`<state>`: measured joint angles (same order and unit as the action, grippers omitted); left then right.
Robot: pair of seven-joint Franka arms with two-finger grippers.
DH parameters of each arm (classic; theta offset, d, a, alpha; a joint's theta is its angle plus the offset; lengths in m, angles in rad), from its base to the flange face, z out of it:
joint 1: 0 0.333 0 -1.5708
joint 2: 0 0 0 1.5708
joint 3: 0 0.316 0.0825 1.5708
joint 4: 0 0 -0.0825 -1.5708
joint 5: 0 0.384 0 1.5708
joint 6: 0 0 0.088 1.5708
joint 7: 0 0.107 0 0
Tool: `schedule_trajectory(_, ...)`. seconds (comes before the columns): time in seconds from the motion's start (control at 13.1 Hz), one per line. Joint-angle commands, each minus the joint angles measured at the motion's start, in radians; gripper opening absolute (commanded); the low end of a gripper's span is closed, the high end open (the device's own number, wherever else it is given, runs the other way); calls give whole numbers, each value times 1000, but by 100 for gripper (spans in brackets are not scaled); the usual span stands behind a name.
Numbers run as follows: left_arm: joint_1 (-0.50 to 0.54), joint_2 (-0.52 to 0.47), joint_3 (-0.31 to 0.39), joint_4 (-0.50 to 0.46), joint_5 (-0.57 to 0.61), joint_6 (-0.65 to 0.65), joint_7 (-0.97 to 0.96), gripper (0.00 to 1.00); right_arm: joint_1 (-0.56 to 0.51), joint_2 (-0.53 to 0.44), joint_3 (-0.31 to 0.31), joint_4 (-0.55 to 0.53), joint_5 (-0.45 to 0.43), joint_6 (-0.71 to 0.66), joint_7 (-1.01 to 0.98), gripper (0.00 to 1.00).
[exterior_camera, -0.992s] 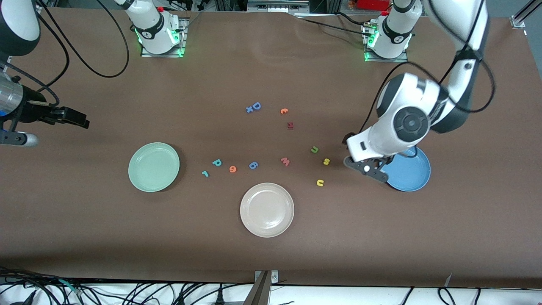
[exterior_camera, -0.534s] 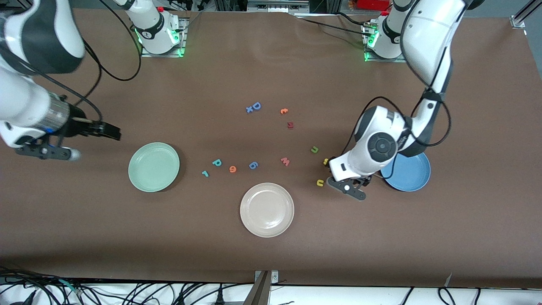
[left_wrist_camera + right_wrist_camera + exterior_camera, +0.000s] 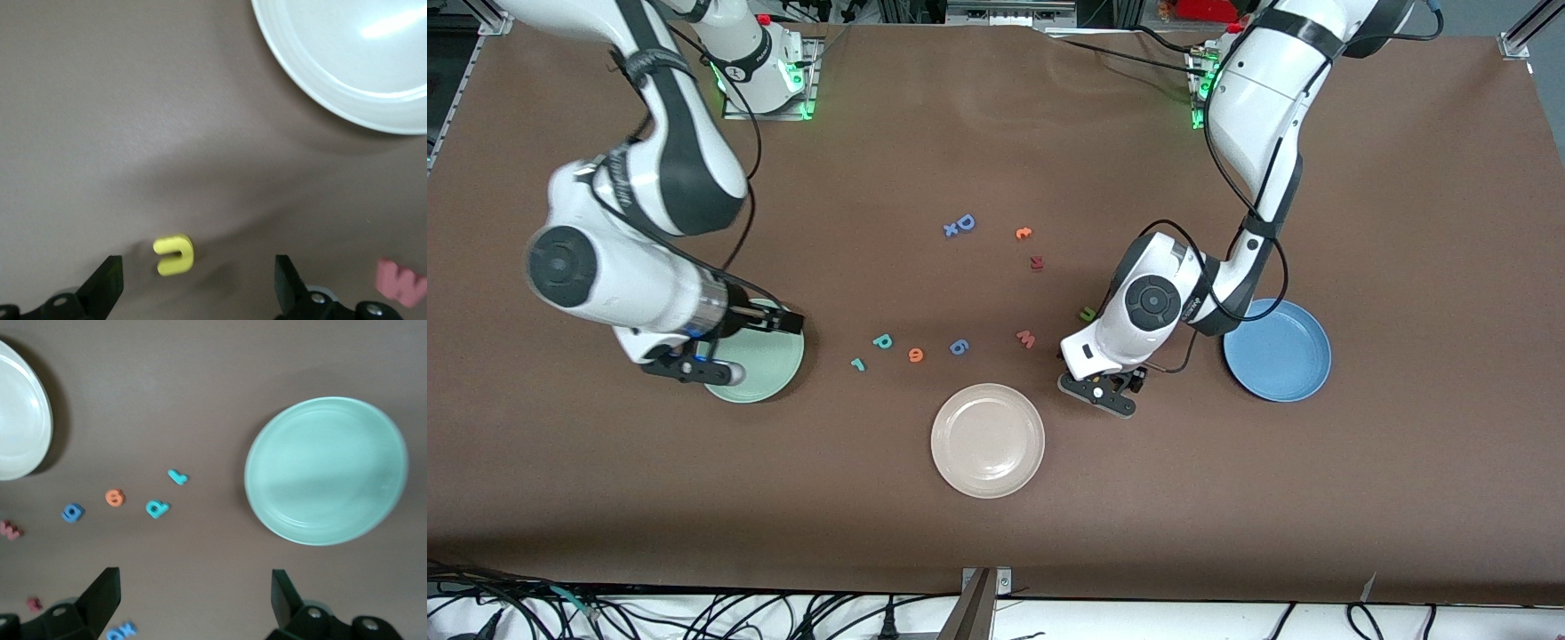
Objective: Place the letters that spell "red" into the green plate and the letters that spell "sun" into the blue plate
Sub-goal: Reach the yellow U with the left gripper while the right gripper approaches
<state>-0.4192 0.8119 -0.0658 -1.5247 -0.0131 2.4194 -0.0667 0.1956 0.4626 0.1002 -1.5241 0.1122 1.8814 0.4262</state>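
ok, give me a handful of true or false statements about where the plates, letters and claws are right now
1. All three plates are empty. True: the green plate, the blue plate and the beige-white plate hold no letters.
2. The left claw grips the yellow u. False: it is open over the u, not holding it.
3. The right claw is open above the green plate. True.
4. The orange e lies in the blue plate. False: it is on the table between the teal d and the blue 6.
5. The pink w sits on the beige-white plate. False: it lies on the table, farther from the front camera.
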Motion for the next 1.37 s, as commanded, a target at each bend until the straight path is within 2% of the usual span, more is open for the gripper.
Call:
schedule_trajectory(0.0, -1, 30, 4, 34, 10, 13, -2, 100, 34, 82, -8, 22, -43, 65, 64, 100)
schedule_trajectory(0.15, 0, 30, 8, 32, 13, 13, 2, 98, 65, 128, -8, 22, -116, 105, 117, 100)
schedule_trajectory(0.38, 0, 29, 8, 23, 13, 13, 2, 54, 85, 175, -10, 21, -151, 162, 175, 100)
schedule_trajectory(0.61, 2, 46, 20, 20, 15, 12, 4, 49, 117, 218, -10, 13, -175, 250, 253, 100)
schedule_trajectory(0.69, 2, 49, 20, 20, 15, 13, 5, 40, 126, 231, -10, 6, -186, 290, 281, 100)
schedule_trajectory(0.76, 2, 47, 20, 21, 15, 12, 4, 25, 128, 241, -10, -5, -189, 326, 292, 100)
schedule_trajectory(0.92, 2, 44, 20, 21, 15, 10, 2, 4, 128, 248, -11, -40, -189, 396, 293, 100)
schedule_trajectory(1.15, 7, 23, 27, 26, 15, -22, 5, 1, 128, 245, -13, -123, -189, 543, 315, 99)
schedule_trajectory(1.3, 7, -34, 44, 29, 15, -133, 5, 1, 128, 240, -14, -143, -195, 556, 318, 99)
